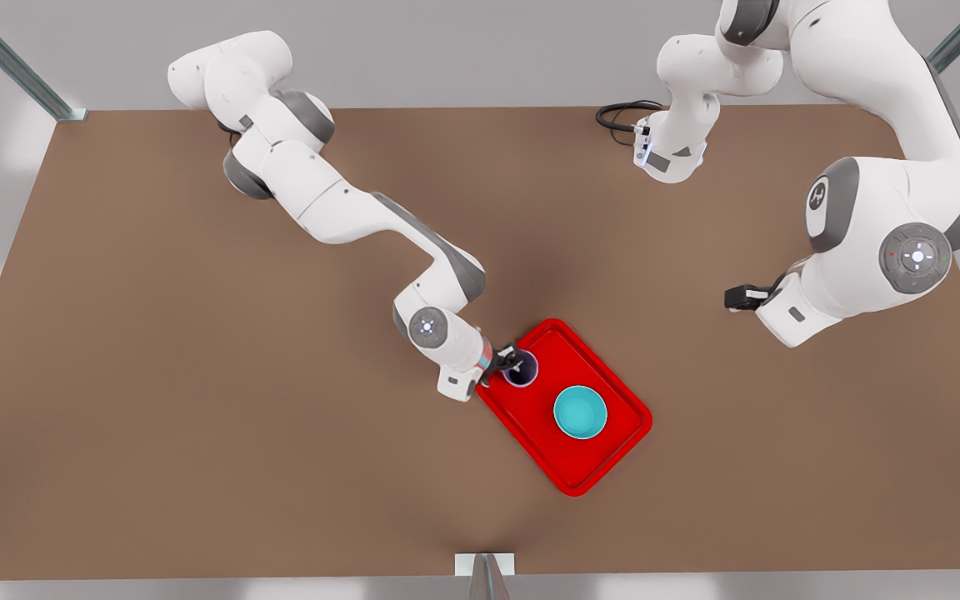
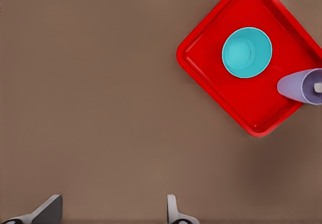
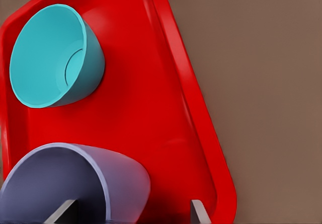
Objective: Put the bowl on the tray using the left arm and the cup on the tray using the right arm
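Closest to the lens, your left arm [image 1: 913, 250] arches high on the front view's right and waits. From the front view's left, your right gripper [image 1: 507, 363] sits at the red tray's [image 1: 570, 467] corner with fingers [image 3: 197, 213] spread, one inside the lavender cup [image 1: 522, 369] and one outside (clear of its wall); the cup stands on the tray, the teal bowl [image 1: 580, 412] just beside it. Your left gripper [image 1: 738, 297] hangs with fingers apart, holding nothing, well away over the brown table [image 1: 155, 375].
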Robot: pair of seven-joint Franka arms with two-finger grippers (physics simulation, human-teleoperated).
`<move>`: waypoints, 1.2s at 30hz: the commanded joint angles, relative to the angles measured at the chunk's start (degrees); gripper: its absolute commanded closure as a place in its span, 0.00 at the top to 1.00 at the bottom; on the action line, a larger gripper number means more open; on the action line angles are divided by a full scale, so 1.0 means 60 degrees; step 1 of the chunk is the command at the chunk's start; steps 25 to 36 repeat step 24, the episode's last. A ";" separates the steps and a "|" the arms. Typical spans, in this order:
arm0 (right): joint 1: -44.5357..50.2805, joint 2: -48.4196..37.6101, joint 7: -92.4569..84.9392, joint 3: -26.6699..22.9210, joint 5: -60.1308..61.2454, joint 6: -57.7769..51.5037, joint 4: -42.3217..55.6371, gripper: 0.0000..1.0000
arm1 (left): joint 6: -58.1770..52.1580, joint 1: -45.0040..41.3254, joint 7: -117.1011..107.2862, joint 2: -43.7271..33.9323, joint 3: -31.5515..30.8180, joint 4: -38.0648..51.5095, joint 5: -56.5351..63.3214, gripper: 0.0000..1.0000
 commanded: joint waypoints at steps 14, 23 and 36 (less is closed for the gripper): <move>-0.2870 -0.4815 0.0109 -0.0380 -0.0533 -0.5501 -0.1758 1.00 | 0.0044 -0.0004 -0.0162 0.0137 -0.0015 0.0044 0.0030 1.00; -0.4175 -0.8347 -0.1635 -0.3882 0.0082 -0.8331 -0.4087 1.00 | 0.0161 -0.0004 -0.0162 -0.0157 -0.0073 -0.0337 -0.0043 1.00; -0.4160 -0.8347 -0.1635 -0.3838 0.0082 -0.8214 -0.4101 1.00 | 0.0161 -0.0004 -0.0162 -0.0156 -0.0073 -0.0337 -0.0043 1.00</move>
